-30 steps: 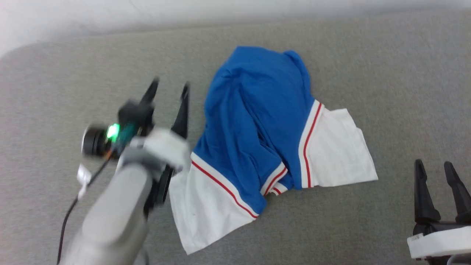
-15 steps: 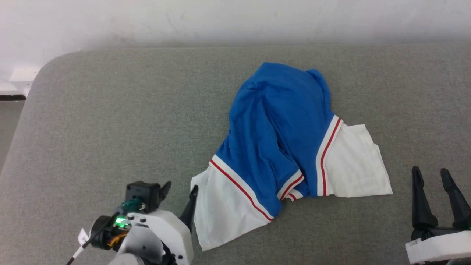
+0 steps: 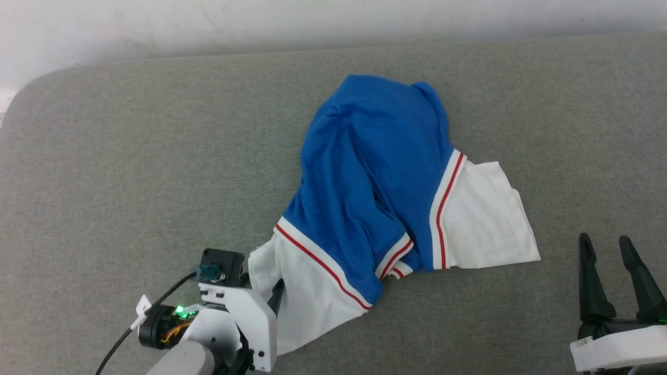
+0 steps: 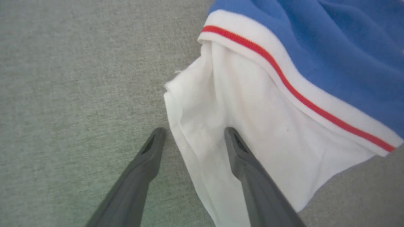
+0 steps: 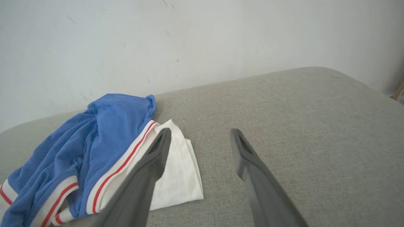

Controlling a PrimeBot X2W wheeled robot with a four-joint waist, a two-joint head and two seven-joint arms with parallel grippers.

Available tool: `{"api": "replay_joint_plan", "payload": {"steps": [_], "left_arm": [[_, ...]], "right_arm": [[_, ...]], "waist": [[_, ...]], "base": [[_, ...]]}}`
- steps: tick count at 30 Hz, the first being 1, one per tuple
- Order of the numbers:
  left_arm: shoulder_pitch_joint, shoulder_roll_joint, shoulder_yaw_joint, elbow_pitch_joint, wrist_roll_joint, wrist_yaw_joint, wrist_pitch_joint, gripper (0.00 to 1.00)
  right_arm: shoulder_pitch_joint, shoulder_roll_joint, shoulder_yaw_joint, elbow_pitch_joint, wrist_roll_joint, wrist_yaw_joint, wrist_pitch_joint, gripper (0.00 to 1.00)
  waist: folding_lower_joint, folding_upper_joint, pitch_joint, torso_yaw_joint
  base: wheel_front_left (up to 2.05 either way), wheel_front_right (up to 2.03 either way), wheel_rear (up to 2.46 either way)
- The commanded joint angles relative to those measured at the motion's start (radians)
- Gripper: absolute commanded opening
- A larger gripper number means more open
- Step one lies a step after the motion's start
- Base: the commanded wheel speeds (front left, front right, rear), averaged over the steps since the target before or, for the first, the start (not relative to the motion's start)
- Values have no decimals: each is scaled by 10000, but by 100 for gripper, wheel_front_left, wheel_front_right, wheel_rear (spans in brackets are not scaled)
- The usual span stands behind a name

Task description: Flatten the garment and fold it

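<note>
The garment (image 3: 365,172) lies crumpled mid-frame on the grey surface (image 3: 130,156); the left hand (image 4: 194,130), spread, straddles its white sleeve (image 4: 240,104) edge (lower left), the right hand (image 3: 603,239), spread too, sits well apart lower right.

— What colours on the garment (image 3: 365,172)?
— Royal blue body, white sleeves, red-and-white striped trim. The sleeve at the left tool (image 4: 194,130) is plain white.
— And the tabletop (image 3: 130,156)?
— Flecked grey weave. The tool's fingers (image 4: 139,176) are dark grey.

Grey fabric surface (image 3: 130,156) (rounded corners) against white wall (image 5: 157,41).
</note>
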Motion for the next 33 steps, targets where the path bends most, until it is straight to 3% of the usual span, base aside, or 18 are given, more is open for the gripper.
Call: {"api": "replay_joint_plan", "payload": {"steps": [1, 4, 5, 7, 12, 21, 25, 33], "left_arm": [[-145, -91, -56, 232, -172, -59, 216, 100], [-169, -217, -101, 548, -377, -71, 503, 98], [-185, -218, -129, 656, -381, -80, 551, 70], [-222, -228, -158, 842, -394, -130, 547, 0], [-214, -318, 13, 835, -608, -313, 149, 0], [282, -134, 1384, -230, -658, 514, -1687, 0], [762, 329, 1831, -587, -724, 742, -1857, 0], [1293, 548, 2255, -1288, -915, 1106, -1931, 0]], "right_arm": [[-130, 28, -18, 7, 80, -7, -67, 100], [-192, 28, -27, 82, 122, -7, -124, 100], [-217, 28, -23, 107, 134, -7, -143, 100], [-257, 28, 0, 146, 154, -7, -179, 100], [-234, 28, -23, 133, 180, -7, -208, 100], [-161, 28, -50, -45, -42, -7, 20, 100], [-407, 28, 116, -325, -494, -7, 473, 100], [-1400, 28, 150, -568, -1694, -7, 2022, 100]], "waist": [[0, -1, 165, -197], [0, -1, 219, -283], [0, -1, 230, -306], [0, -1, 246, -342], [0, -1, 185, -334], [0, -1, -203, -78], [0, -1, -210, -25], [0, -1, 70, 80]], "base": [[0, 0, 0], [0, 0, 0], [0, 0, 0], [0, 0, 0], [0, 0, 0], [0, 0, 0], [0, 0, 0], [0, 0, 0]]}}
